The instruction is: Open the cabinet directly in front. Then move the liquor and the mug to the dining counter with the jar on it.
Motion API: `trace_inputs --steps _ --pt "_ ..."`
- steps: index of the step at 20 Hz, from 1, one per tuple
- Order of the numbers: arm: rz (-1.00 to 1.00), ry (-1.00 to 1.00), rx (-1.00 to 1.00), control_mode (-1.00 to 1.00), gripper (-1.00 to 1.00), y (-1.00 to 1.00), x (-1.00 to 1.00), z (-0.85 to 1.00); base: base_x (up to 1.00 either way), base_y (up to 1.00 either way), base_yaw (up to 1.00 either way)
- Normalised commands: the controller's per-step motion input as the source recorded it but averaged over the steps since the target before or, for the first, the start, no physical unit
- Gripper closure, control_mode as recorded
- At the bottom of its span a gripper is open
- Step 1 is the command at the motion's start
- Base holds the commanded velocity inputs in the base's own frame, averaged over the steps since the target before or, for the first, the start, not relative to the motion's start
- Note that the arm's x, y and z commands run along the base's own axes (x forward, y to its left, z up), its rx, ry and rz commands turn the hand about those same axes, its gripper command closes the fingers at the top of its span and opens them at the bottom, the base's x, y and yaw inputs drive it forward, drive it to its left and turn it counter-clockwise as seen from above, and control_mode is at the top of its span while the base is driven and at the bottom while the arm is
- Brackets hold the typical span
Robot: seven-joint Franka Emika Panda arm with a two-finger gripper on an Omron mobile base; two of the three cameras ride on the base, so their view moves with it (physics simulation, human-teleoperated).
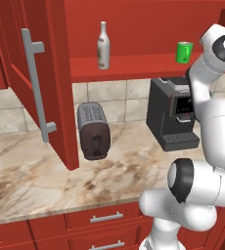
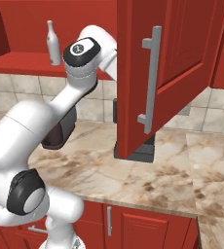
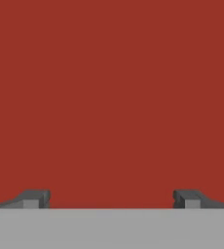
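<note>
The red wall cabinet stands with both doors swung open; its right door carries a long metal bar handle. On its lower shelf stand the pale liquor bottle and, to the right, the green mug. My arm reaches up to the shelf's right end, close beside the mug. In the hand view my gripper is open, its two dark fingertips wide apart with nothing between them, facing a flat red surface. The dining counter and the jar are out of view.
A grey toaster and a black coffee machine stand on the marbled counter below the cabinet. Red drawers with short handles run under its front edge. The open left door juts out over the counter.
</note>
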Motion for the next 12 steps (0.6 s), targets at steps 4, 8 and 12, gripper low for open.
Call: trace_inputs --steps 4,8,12 --pt "0.00 0.08 0.00 -1.00 -1.00 0.00 0.12 0.00 0.00 0.00 0.00" --pt "0.00 0.05 -0.01 -1.00 -1.00 0.00 0.03 0.00 0.00 0.00 0.00" --pt "0.00 0.07 0.00 -1.00 -1.00 -0.01 0.22 0.00 0.00 0.00 0.00"
